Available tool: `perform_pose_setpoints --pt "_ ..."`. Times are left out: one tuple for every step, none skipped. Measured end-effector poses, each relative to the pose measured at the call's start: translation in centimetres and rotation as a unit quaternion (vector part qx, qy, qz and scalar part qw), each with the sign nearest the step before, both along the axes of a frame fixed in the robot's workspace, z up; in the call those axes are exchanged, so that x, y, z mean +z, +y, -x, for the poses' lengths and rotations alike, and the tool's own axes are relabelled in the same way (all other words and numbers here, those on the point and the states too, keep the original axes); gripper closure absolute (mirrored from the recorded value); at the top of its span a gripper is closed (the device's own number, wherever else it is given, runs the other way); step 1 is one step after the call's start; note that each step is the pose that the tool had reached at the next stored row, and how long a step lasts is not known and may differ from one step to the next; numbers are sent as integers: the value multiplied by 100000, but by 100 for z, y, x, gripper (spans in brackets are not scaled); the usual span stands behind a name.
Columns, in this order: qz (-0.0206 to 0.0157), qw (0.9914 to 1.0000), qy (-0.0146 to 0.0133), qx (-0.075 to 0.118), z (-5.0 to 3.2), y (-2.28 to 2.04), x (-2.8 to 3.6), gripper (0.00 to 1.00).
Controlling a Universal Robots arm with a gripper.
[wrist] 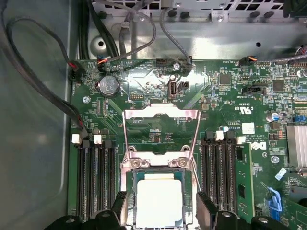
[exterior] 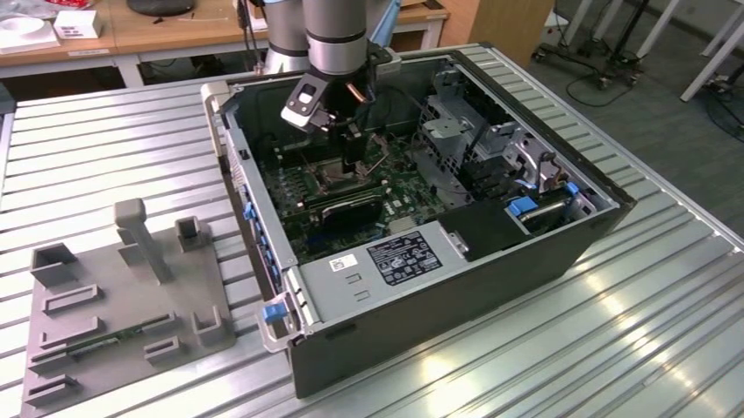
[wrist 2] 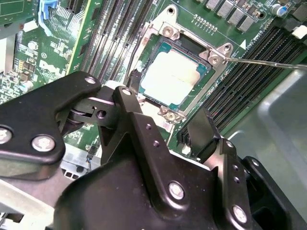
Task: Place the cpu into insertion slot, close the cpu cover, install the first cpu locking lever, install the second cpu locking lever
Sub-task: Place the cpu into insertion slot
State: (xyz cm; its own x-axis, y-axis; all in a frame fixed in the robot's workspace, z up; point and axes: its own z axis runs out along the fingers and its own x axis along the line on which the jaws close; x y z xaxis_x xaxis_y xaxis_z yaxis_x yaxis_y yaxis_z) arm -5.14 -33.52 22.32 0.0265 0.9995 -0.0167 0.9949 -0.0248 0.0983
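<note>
The cpu point(wrist: 159, 203), a pale silvery square chip, lies flat in the insertion slot point(wrist: 128, 165) on the green motherboard. My gripper point(wrist: 162, 212) hovers just above it, open, with one black finger point(wrist: 120, 211) off each of two opposite sides and a gap between fingers and chip. In the second wrist view the cpu point(wrist 2: 171, 76) lies between the same fingertips point(wrist 2: 135, 80). The cpu cover point(wrist: 160, 114), a thin metal frame, is swung back open beyond the slot. A thin locking lever point(wrist 2: 268, 62) sticks out free. In the exterior view the gripper point(exterior: 352, 161) reaches down into the computer case point(exterior: 465, 287).
Black memory slots point(wrist: 96, 182) flank the socket on both sides. Cables point(wrist: 57, 96) run along the case wall, and a drive cage point(exterior: 465, 139) stands at the exterior view's right. A grey fixture tray point(exterior: 117, 305) lies on the slatted table outside the case.
</note>
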Motion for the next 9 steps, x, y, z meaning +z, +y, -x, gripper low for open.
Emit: perform_pose_setpoints --pt "12 100000 0 -1 0 0 0 33" --pt "17 100000 0 -3 0 0 0 33" --pt "21 100000 8 -2 0 0 0 33" --pt "23 100000 41 -7 1 0 0 33" --pt "19 100000 50 -10 1 0 0 33" --pt "19 100000 112 -2 0 0 0 33" --pt "19 100000 160 -3 0 0 0 33" --pt "16 100000 159 -4 0 0 0 33" --pt "5 100000 151 -3 0 1 0 33"
